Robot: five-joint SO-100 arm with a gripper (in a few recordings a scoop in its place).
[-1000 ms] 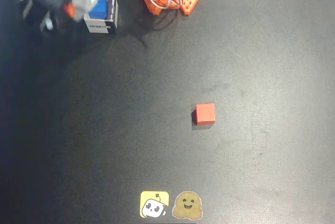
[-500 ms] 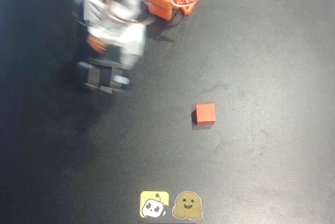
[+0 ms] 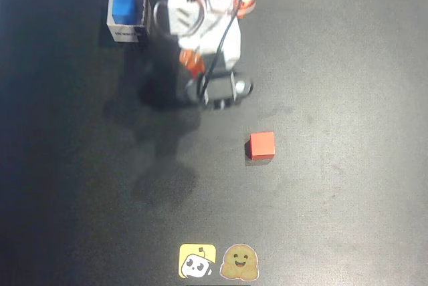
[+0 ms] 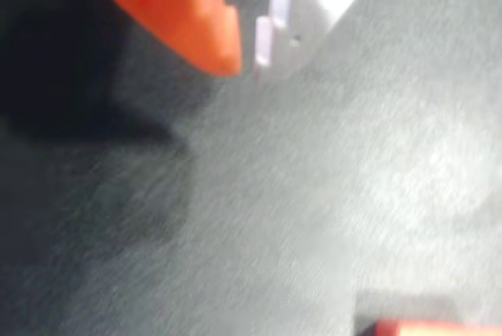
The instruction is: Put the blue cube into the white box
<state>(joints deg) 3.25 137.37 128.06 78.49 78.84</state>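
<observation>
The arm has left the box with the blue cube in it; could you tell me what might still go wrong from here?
The blue cube sits inside the white box, so little remains. One risk: the gripper is near the red cube, whose edge shows at the bottom of the wrist view, so a low sweep might knock it. Another: a swing back toward the light box could shift it.

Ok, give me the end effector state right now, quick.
End effector: nothing between the fingers, which sit close together in the blurred wrist view; open or shut cannot be told. The blue cube sits in the white box.
</observation>
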